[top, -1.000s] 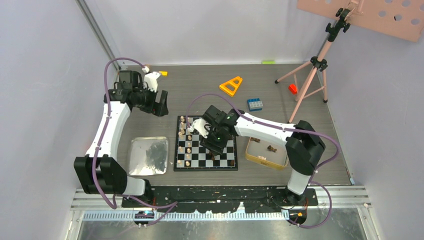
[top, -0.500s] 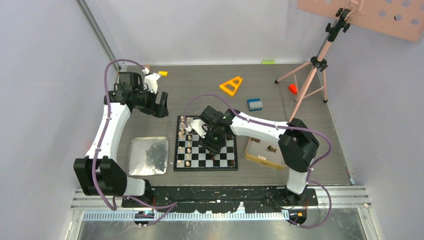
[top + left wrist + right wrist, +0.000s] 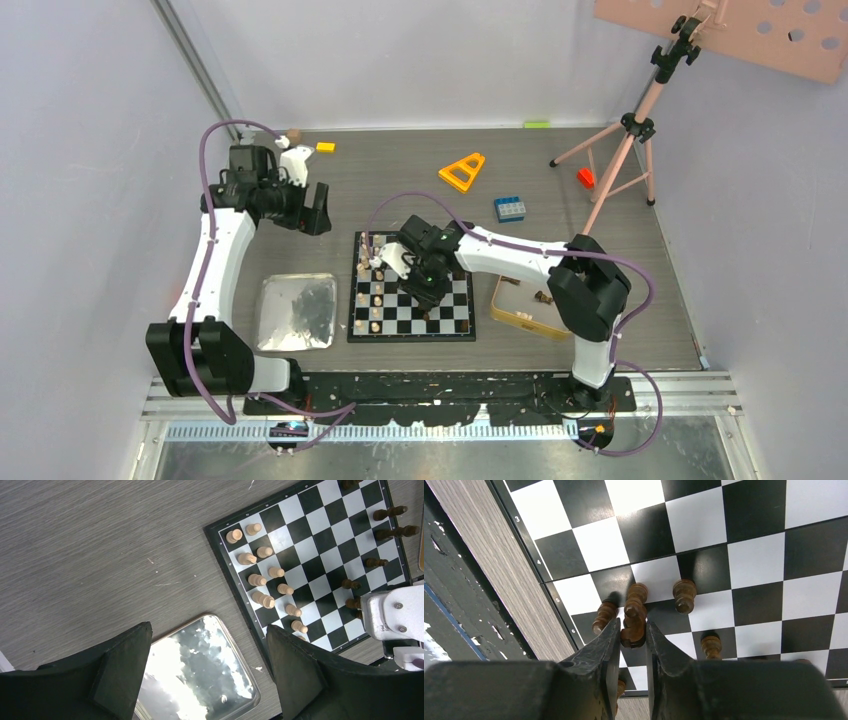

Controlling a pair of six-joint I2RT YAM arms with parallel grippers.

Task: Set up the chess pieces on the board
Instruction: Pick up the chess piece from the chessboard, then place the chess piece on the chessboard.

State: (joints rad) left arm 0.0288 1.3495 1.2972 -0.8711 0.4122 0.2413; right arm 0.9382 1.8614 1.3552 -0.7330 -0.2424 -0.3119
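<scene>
at far left, leave the left gripper [image 3: 207, 630] parked: fingers spread wide over the bare table [image 3: 100, 540], holding nothing, well apart from the work. just on the near side of that, skip the silver tray [image 3: 200, 675], lying beside the board [image 3: 320, 540]. on the board's left two files, treat the light chess pieces [image 3: 257, 580] as seemingly finished, upright in a double row; avoid brushing them. further right, watch the right gripper [image 3: 631, 630]: clamped on a dark piece [image 3: 634, 615], low over the dark side, close to the numbered border. judging by the gaps there, roughly mid-way through the dark ranks. lower straight down, get the piece upright, and centre its base on one square before letting go. mind the closest neighbour [image 3: 604, 617], nearly touching the held piece, and the second neighbour [image 3: 684, 596], just beside on the other side. open only a little, then lift straight up, so neither finger clips them. at far right, go next to the gold-rimmed tin [image 3: 520, 322] for the remaining dark pieces [image 3: 545, 297].
</scene>
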